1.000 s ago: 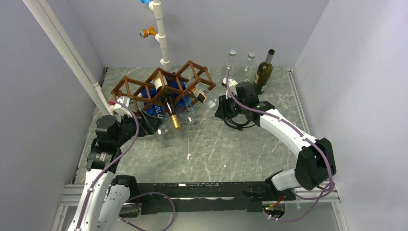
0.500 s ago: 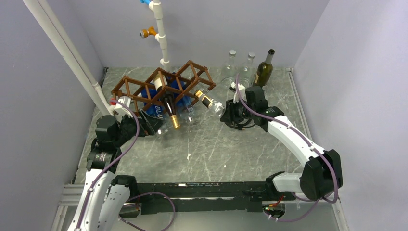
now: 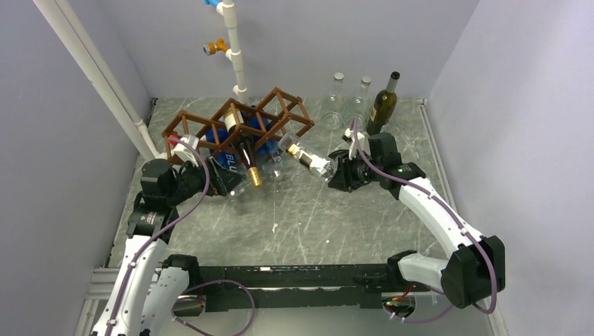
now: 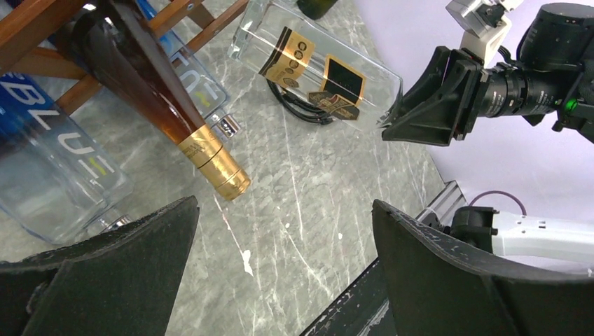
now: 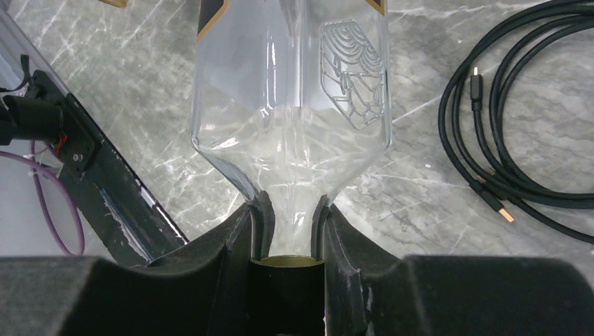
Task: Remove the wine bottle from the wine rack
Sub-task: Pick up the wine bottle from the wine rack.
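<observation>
Brown wooden lattice forms the rack [image 3: 238, 126]; all positions below refer to it.

The clear bottle [image 3: 307, 155] lies at the rack's right front, base towards the end cell and neck pointing away. Its base is just beside that cell's front edge; whether they touch cannot be told. The right gripper [image 3: 338, 170] is clamped on the neck, one finger on each side, just below the black cap [image 5: 288, 261]. A black cable [image 5: 518, 140] lies coiled on the table [image 3: 301, 224] under and beside the bottle.

The left gripper [image 4: 280, 280] sits at the rack's left front, jaws spread wide, holding nothing. An amber bottle [image 4: 175, 112] and a blue-lettered bottle [image 4: 49, 154] project from the rack's front, necks sloping down.

Bare marble extends in front of the rack, between the arms. Three upright bottles [image 3: 383, 105] stand behind the rack's right end, near the right wrist.
</observation>
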`<state>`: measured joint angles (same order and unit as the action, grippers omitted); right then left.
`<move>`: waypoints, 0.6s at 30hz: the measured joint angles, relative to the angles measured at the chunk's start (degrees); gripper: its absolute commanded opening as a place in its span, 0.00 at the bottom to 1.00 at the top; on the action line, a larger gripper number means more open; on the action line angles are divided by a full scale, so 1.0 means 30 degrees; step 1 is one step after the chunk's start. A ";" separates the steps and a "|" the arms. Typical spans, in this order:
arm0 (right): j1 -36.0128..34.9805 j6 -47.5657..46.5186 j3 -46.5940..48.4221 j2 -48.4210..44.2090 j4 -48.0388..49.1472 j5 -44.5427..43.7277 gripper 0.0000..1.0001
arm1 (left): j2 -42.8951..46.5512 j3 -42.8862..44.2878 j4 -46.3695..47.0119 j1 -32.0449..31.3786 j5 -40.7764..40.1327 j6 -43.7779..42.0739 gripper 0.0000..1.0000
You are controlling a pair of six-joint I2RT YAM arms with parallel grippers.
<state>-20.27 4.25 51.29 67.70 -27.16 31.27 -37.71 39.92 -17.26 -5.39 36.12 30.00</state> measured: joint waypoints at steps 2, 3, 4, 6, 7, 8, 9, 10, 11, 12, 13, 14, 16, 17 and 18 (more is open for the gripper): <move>0.0299 -0.0117 -0.0022 -0.0277 -0.0051 0.0102 0.00 | -0.0146 0.0087 0.0109 -0.0102 0.0248 -0.0219 0.99; 0.0437 -0.0204 -0.0022 -0.0386 -0.0066 0.0160 0.00 | -0.0248 0.0138 0.0197 -0.0226 0.0401 -0.0313 0.99; 0.0546 -0.0291 -0.0022 -0.0481 -0.0073 0.0204 0.00 | -0.0306 0.0197 0.0233 -0.0372 0.0517 -0.0430 0.99; 0.0729 -0.0452 -0.0022 -0.0648 -0.0124 0.0262 0.00 | -0.0568 0.0364 0.0299 -0.0889 0.0619 -0.0831 0.99; 0.0787 -0.0583 -0.0022 -0.0721 -0.0168 0.0284 0.00 | -0.0729 0.0481 0.0357 -0.1246 0.0656 -0.1107 0.99; 0.0874 -0.0780 -0.0022 -0.0801 -0.0255 0.0313 0.00 | -0.0896 0.0612 0.0415 -0.1632 0.0663 -0.1370 0.99; 0.0925 -0.0984 -0.0022 -0.0889 -0.0386 0.0350 0.00 | -0.1086 0.0772 0.0444 -0.2091 0.0634 -0.1734 0.99; 0.0991 -0.1195 -0.0022 -0.0976 -0.0532 0.0386 0.00 | -0.1326 0.0976 0.0503 -0.2674 0.0546 -0.2164 0.99; 0.1042 -0.1428 -0.0022 -0.1071 -0.0736 0.0452 0.00 | -0.1523 0.1151 0.0525 -0.3184 0.0488 -0.2521 1.00; 0.1107 -0.1617 -0.0022 -0.1129 -0.0896 0.0510 0.00 | -0.1749 0.1341 0.0532 -0.3752 0.0364 -0.2965 1.00; 0.1195 -0.1916 -0.0022 -0.1224 -0.1107 0.0627 0.00 | -0.2025 0.1566 0.0532 -0.4430 0.0146 -0.3541 0.99; 0.1246 -0.2120 -0.0022 -0.1297 -0.1268 0.0736 0.00 | -0.2288 0.1778 0.0532 -0.4998 0.0000 -0.4087 0.99; 0.1392 -0.2688 -0.0036 -0.1479 -0.1625 0.0991 0.00 | -0.2812 0.2178 0.0525 -0.6040 -0.0189 -0.5122 1.00; 0.1501 -0.3002 -0.0066 -0.1581 -0.1770 0.1166 0.00 | -0.3067 0.2375 0.0525 -0.6557 -0.0284 -0.5697 1.00; 0.1581 -0.3242 -0.0095 -0.1676 -0.1923 0.1282 0.00 | -0.3315 0.2528 0.0539 -0.7045 -0.0386 -0.6295 0.99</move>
<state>-15.53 -5.48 51.00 62.67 -32.93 35.11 -47.66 47.51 -15.64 -26.52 34.96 11.11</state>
